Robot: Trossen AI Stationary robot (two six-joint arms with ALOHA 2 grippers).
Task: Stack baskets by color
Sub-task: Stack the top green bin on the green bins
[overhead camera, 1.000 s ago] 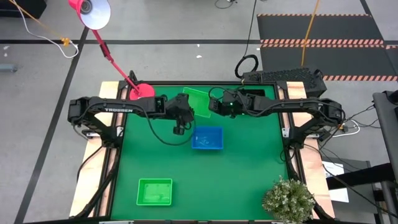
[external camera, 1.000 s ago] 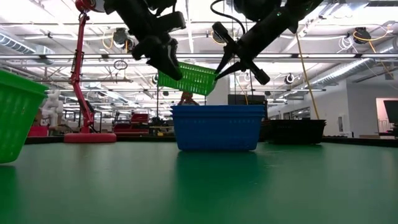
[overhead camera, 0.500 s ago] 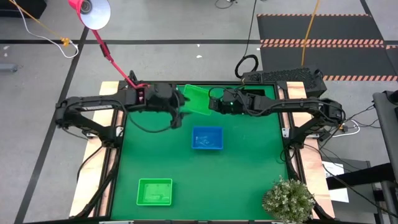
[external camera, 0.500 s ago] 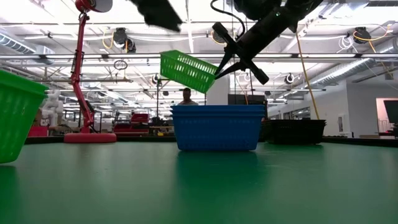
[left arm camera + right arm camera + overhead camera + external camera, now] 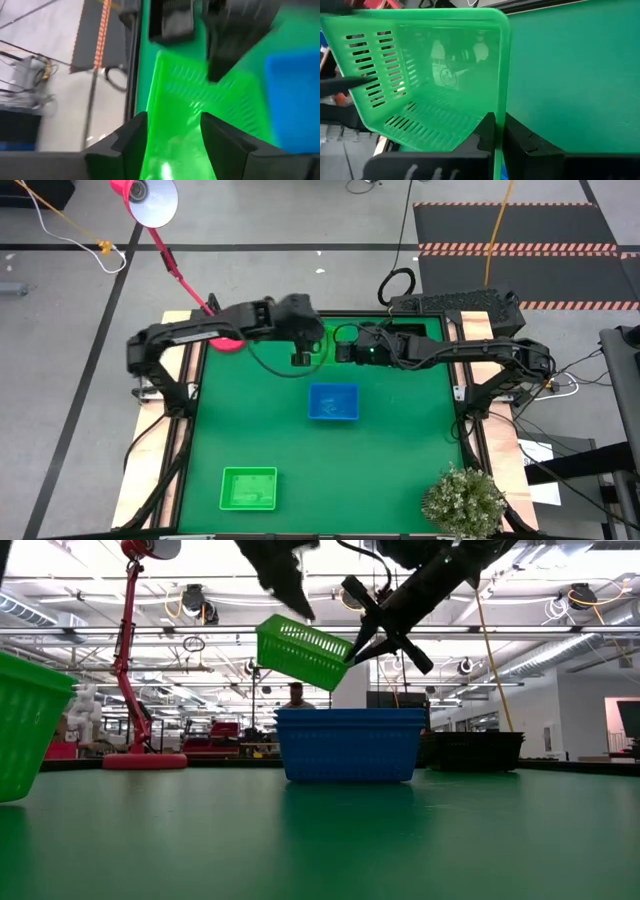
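Our right gripper (image 5: 495,131) pinches one rim of the bright green perforated plastic basket (image 5: 303,652), tilted in the air behind the blue basket (image 5: 349,744); our left gripper (image 5: 303,358), jaws apart, hovers over its opposite end.

— What do the arms look like?
— Both the left arm (image 5: 200,332) and the right arm (image 5: 470,352) are dark, jointed, with black cables looping beside them.
— And the fingers?
— The right gripper (image 5: 497,131) has flat, black, angular fingers (image 5: 485,132).
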